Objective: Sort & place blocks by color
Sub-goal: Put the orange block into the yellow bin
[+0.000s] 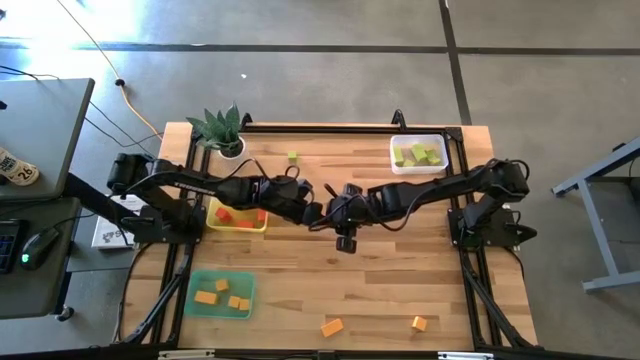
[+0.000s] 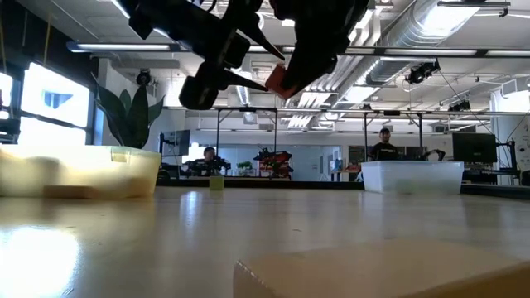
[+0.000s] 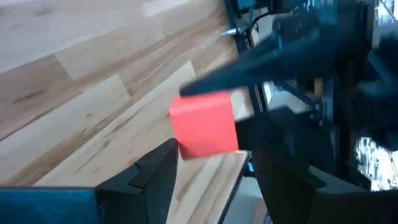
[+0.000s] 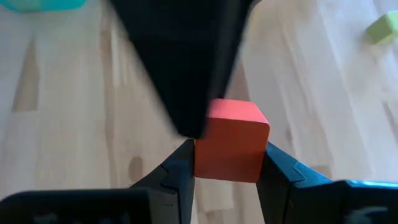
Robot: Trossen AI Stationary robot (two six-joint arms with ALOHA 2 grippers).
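A red cube is held in the air over the middle of the table, and shows high up in the low view. My right gripper reaches in from the table's right and is shut on it. My left gripper comes from the left to meet it, open, with a finger on either side of the cube. In the high view both grippers meet at mid-table. Loose blocks rest flat on the table: a green one and two orange ones. My right gripper pinches the red cube between its two fingers on opposite side faces, slanting down from the table's right. The cube is lifted clear, well above the table. My left gripper's fingers stand close beside the cube; I cannot tell whether they touch it.
A yellow tray left of centre holds red blocks. A green tray near the front left holds orange blocks. A clear tray at the far right holds green blocks. A potted plant stands at the far left.
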